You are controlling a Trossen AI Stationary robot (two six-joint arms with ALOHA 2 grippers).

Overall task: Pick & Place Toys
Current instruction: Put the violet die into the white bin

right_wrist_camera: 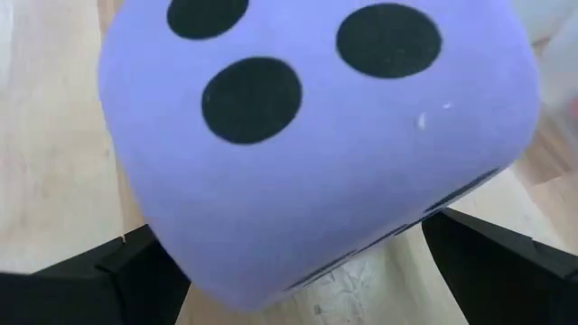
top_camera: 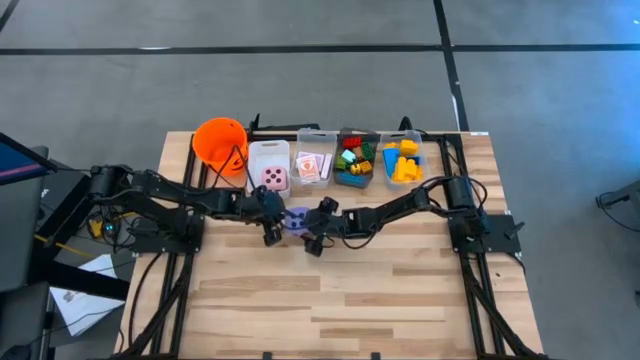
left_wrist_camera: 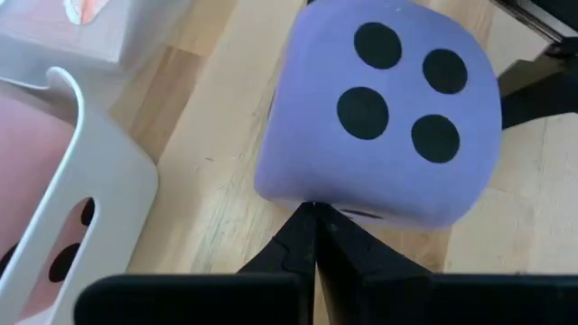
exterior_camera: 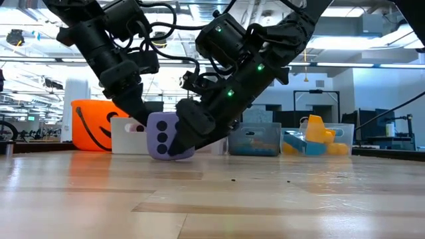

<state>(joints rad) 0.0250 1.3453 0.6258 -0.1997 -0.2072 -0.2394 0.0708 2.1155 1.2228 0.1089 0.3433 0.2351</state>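
A purple die with black dots rests on the wooden table between my two grippers, and looks slightly tilted in the low view. My left gripper is shut, and its tips meet the die's left side. My right gripper comes from the right and is open. It has one finger on one side of the die and the other on the opposite side. A pink die sits in a white bin. My left gripper touches the purple die's side with its shut fingertips, high on the face toward the table's left. The fingers slant down from the left. The die rests on the table. My right gripper's fingers flank the die; whether they touch it I cannot tell.
Along the far edge stand an orange bucket, the white bin, a clear bin of cards and two clear bins of bricks. The near half of the table is bare wood.
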